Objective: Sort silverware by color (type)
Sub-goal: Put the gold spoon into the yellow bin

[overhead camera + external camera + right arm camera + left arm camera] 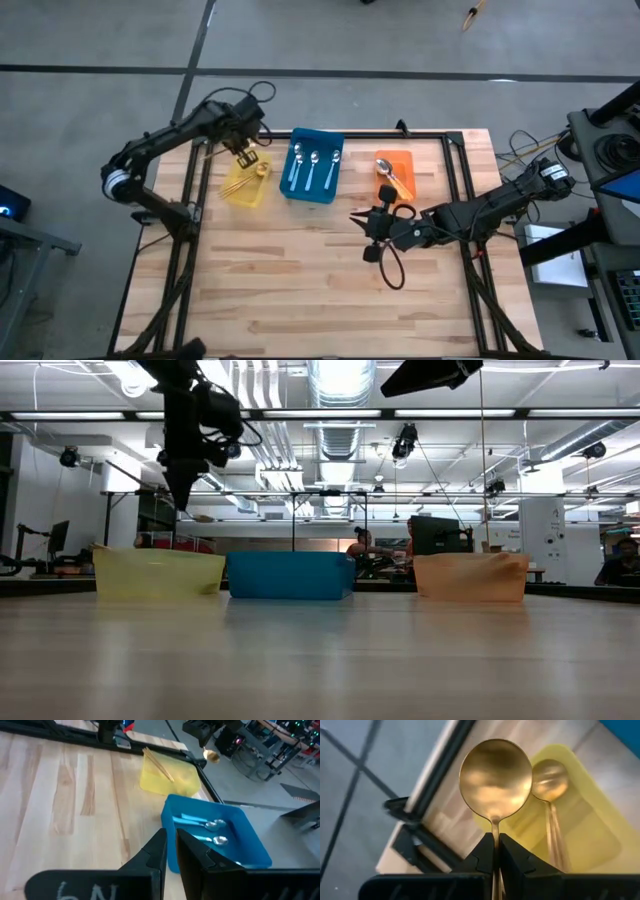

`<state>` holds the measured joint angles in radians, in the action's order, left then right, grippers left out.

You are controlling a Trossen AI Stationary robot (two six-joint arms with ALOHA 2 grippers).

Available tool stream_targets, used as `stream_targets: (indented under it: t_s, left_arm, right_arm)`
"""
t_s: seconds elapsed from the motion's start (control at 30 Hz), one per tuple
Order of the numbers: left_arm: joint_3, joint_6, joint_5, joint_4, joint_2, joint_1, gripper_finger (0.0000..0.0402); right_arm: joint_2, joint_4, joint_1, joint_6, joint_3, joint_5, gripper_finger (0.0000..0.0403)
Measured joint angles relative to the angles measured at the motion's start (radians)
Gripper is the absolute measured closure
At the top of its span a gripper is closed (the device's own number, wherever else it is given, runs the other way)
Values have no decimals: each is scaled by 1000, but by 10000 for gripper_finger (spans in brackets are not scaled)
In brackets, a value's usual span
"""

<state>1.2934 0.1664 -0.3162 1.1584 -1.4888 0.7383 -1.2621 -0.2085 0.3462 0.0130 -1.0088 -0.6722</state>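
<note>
Left hand [496, 851] clamped on gold spoon [496, 779] over yellow bin [246, 187] | right hand [170, 851] nearly closed, empty | table shows no loose spoons; last drop pending

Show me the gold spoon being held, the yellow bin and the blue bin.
gold spoon [495, 780]: left wrist view, on its bowl.
yellow bin [247, 185]: high view, on its floor.
blue bin [290, 576]: low view, on its front wall.

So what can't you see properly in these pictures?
- Low view: the walls of the yellow bin, blue bin and orange bin hide every spoon inside.
- Left wrist view: the gold spoon has its handle hidden between the left end effector fingers.
- High view: the spoons in the orange bin are too small to count.
- Right wrist view: the right end effector covers the blue bin's near corner; the orange bin is out of frame.
</note>
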Motion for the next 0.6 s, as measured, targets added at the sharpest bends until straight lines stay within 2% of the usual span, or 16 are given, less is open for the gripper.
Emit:
stream_targets:
  t_s: [0.33,0.6]
  left_arm:
    - [-17,-4,73,9,-81,-2,401]
    - [-138,-64,74,-12,-81,-6,401]
  right_arm:
    - [0,-80,0,81,0,0,372]
    - [0,-94,0,94,0,0,372]
